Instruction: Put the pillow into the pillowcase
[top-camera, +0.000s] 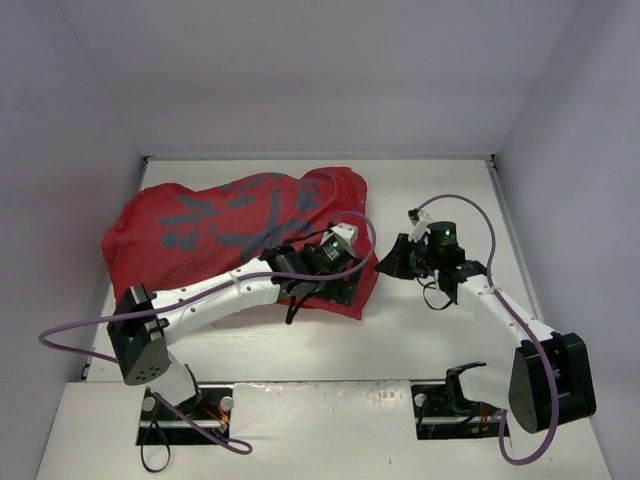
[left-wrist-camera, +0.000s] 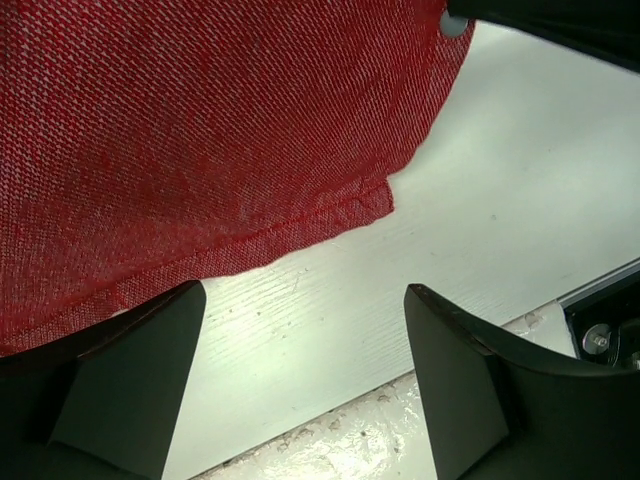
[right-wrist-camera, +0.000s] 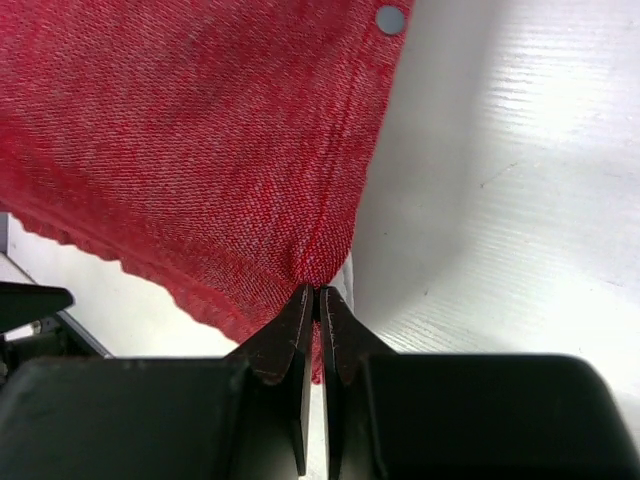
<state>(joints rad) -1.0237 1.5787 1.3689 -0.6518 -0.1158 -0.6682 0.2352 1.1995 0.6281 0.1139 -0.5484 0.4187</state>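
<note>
The red printed fabric pillowcase (top-camera: 240, 235) lies on the white tabletop (top-camera: 440, 330), filling the 10 o'clock part of it, and looks puffed and rounded rather than flat. No white stuffed pillow shows in any view, so I judge it is already inside the pillowcase. What seems left is settling or closing the open end, where a small round snap (right-wrist-camera: 390, 18) sits on the hem.

The right hand (right-wrist-camera: 318, 292) is at the pillowcase's 3 o'clock edge, its jaws pressed together on a pinch of the red hem. The left hand (left-wrist-camera: 305, 290) hovers over the 5 o'clock corner with jaws spread wide, holding nothing, bare tabletop between them. Whether the pillow reaches every corner cannot be told.
</note>
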